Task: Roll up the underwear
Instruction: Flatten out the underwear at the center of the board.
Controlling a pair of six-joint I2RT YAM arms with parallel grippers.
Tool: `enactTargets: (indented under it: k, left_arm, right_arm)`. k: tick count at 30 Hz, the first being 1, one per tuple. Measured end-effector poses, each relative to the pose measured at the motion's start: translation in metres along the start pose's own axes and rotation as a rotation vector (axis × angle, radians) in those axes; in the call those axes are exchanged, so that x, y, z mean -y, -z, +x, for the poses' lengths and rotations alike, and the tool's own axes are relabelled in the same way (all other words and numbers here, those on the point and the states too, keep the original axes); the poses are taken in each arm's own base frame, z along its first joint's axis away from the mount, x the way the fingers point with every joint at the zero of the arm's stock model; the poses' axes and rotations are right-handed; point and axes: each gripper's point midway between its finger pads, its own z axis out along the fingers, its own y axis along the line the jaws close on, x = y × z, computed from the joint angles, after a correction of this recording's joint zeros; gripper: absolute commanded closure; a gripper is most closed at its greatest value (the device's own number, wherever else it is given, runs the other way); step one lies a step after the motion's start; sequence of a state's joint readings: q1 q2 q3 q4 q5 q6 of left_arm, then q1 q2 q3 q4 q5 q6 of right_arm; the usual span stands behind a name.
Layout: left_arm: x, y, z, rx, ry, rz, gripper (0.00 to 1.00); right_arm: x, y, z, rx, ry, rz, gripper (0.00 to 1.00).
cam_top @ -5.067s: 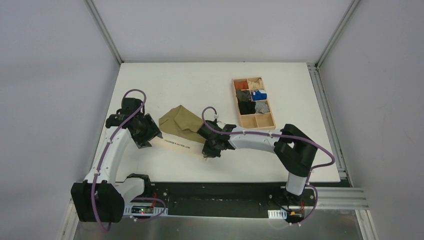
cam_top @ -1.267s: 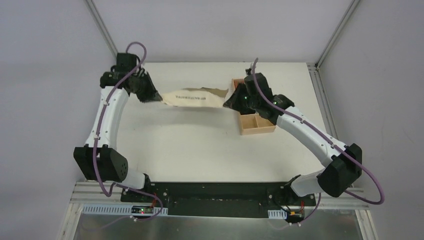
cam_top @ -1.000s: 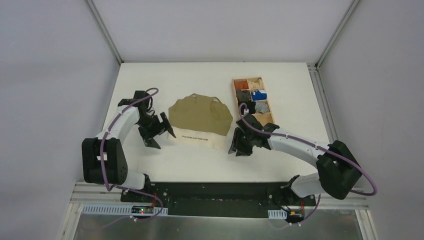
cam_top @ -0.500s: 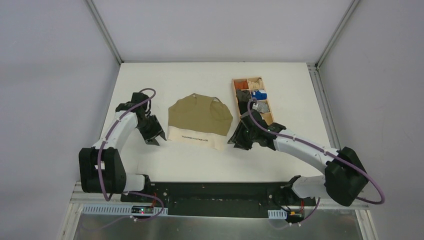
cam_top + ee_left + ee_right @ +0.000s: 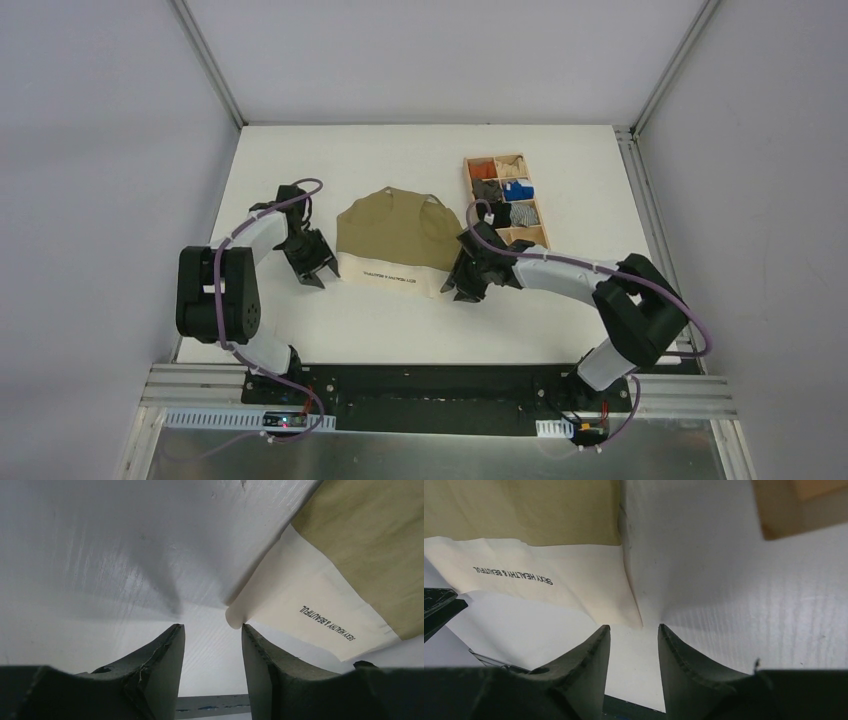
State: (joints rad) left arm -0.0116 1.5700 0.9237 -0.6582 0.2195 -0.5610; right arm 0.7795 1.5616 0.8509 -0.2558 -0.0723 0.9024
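The olive-khaki fabric underwear [image 5: 400, 232] lies spread flat on the white table [image 5: 300, 160], its cream-white lettered waistband [image 5: 390, 276] toward my bases. My left tool [image 5: 210, 628] sits low just before the waistband's left corner, fingers apart with nothing between them. My right tool [image 5: 633, 628] sits likewise at the right corner, fingers apart and empty.
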Motion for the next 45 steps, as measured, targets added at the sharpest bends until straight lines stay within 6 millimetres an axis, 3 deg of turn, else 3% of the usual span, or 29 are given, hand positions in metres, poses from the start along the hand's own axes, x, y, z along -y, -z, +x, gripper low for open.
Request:
enactTargets:
  k: [3, 7, 12, 16, 19, 23, 24, 26, 29, 31, 32, 34, 37, 45]
  left_arm:
    - [0.002, -0.003, -0.002, 0.003, 0.000, 0.011, 0.53]
    - [0.004, -0.003, -0.004, 0.010, 0.000, 0.020, 0.51]
    - [0.006, 0.001, -0.005, 0.027, 0.001, 0.030, 0.49]
    - [0.005, 0.013, -0.008, 0.045, 0.010, 0.037, 0.48]
    - [0.009, 0.033, -0.018, 0.088, 0.010, 0.047, 0.47]
    - [0.016, 0.062, -0.029, 0.157, -0.019, 0.069, 0.45]
    - [0.017, 0.066, -0.029, 0.165, -0.027, 0.074, 0.45]
    - [0.015, 0.069, -0.024, 0.159, -0.032, 0.075, 0.44]
    - [0.007, 0.062, -0.008, 0.122, -0.031, 0.059, 0.41]
    - [0.001, 0.053, 0.009, 0.076, -0.036, 0.038, 0.39]
    - [0.000, 0.048, 0.018, 0.049, -0.050, 0.029, 0.38]
    - [0.003, 0.040, 0.040, 0.001, -0.099, 0.012, 0.40]
    - [0.013, 0.036, 0.056, -0.023, -0.152, 0.012, 0.45]
    - [0.031, 0.032, 0.075, -0.011, -0.266, 0.034, 0.56]
  right_arm:
    - [-0.004, -0.011, 0.005, -0.014, 0.014, 0.010, 0.62]
    - [-0.012, -0.020, 0.008, -0.022, 0.030, 0.004, 1.00]
    - [-0.011, -0.021, 0.004, -0.008, 0.030, 0.024, 1.00]
    - [-0.035, -0.007, -0.012, 0.022, 0.056, -0.006, 1.00]
    - [-0.064, 0.022, -0.033, 0.086, 0.085, -0.075, 1.00]
    - [-0.076, 0.068, -0.047, 0.170, 0.105, -0.156, 1.00]
    - [-0.074, 0.074, -0.048, 0.182, 0.109, -0.168, 1.00]
    - [-0.055, 0.069, -0.043, 0.179, 0.107, -0.138, 1.00]
    - [0.008, 0.031, -0.020, 0.104, 0.085, 0.028, 1.00]
    - [0.052, 0.014, -0.002, 0.044, 0.065, 0.148, 1.00]
    - [0.064, 0.012, 0.004, 0.021, 0.045, 0.182, 1.00]
    - [0.062, 0.014, 0.001, 0.032, 0.035, 0.170, 1.00]
    - [0.063, 0.014, 0.001, 0.033, 0.037, 0.173, 1.00]
    - [0.052, 0.017, -0.003, 0.043, 0.044, 0.148, 1.00]
